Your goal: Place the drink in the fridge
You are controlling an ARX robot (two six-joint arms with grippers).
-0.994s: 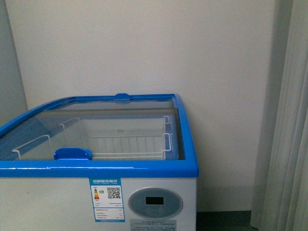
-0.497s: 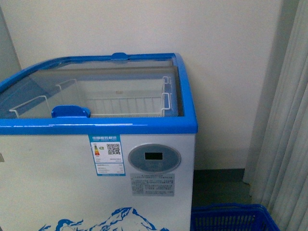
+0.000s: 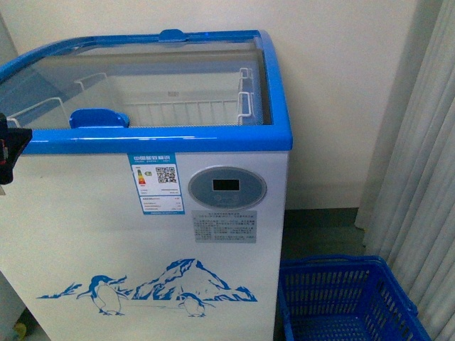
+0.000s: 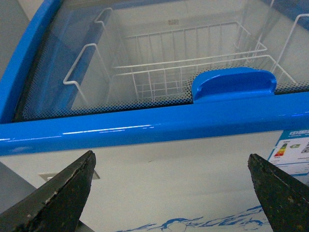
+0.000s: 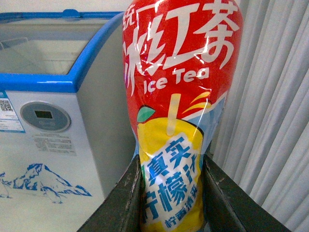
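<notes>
Here's the drink (image 5: 181, 96), upright, pinched low on its label by the right tool (image 5: 171, 166), with a red, yellow and light-blue wrap reading "Ice Tea". It's off the right side of the fridge (image 3: 142, 234), not touching. The fridge is white and blue-rimmed, curved glass lids over the top, penguins on the front.

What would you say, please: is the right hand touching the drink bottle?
Touching. The right wrist view shows the drink clamped between the right hand's two fingers, both pressed flush against its label with no gap.
</notes>
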